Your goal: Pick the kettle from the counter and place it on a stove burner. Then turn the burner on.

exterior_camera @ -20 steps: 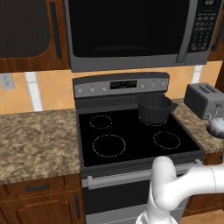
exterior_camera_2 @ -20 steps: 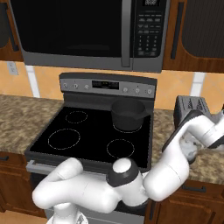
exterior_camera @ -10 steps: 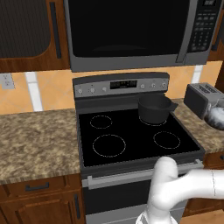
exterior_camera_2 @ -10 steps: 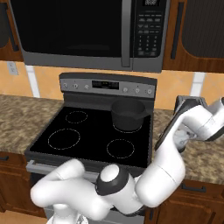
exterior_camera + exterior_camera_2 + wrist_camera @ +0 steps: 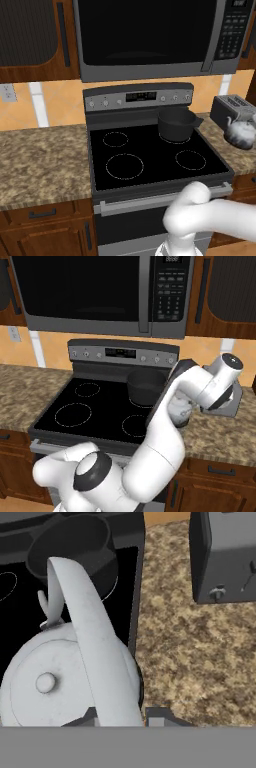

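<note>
Three views split the scene between them. The left base view shows the kettle [image 5: 241, 134] off the counter [image 5: 42, 157], raised at the right edge of the picture in front of the toaster [image 5: 231, 110], its spout toward the cooktop [image 5: 150, 155]; the fingers holding it lie past the frame edge there. The hand view gives the grip itself: the gripper [image 5: 121, 716] is closed on the kettle's arched handle, the two dark fingertips [image 5: 159, 715] pinching the band from either side, with the lid knob and the round body just below. That view also places the kettle over the seam where the black glass meets the speckled granite, the dark pot [image 5: 75, 549] beyond it. The right base view hides most of the kettle behind the white arm, yet lays out the largest burner ring [image 5: 73, 414] at the cooktop's front left, bare, well apart from the kettle.
</note>
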### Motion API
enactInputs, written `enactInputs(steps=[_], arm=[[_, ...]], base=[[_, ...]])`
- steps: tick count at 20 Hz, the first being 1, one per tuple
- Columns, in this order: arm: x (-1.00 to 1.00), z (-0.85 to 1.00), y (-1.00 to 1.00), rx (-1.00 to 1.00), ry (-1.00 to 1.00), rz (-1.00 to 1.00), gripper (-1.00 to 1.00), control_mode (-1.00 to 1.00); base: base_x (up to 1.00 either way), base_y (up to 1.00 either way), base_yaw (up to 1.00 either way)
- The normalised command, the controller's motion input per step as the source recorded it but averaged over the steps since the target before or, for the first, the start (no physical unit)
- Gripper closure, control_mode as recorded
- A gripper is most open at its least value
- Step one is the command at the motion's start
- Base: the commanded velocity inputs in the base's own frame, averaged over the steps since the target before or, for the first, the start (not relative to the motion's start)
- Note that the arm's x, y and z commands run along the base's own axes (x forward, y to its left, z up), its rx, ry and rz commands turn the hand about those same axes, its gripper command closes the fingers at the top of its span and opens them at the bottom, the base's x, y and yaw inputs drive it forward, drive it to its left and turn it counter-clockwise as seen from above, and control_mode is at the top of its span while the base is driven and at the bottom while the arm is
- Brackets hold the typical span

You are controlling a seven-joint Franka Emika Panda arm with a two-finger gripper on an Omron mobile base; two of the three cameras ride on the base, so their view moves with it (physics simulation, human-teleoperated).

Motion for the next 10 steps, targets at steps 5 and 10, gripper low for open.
enactInputs(steps=[5,10], arm=[[-0.19,0.13,1.00,-0.08,-0.16,0.00,1.00,-1.00],[-0.04,0.27,1.00,-0.11,-0.12,0.00,1.00,-1.00]], base=[[0.00,0.00,0.00],[0.00,0.00,0.00]])
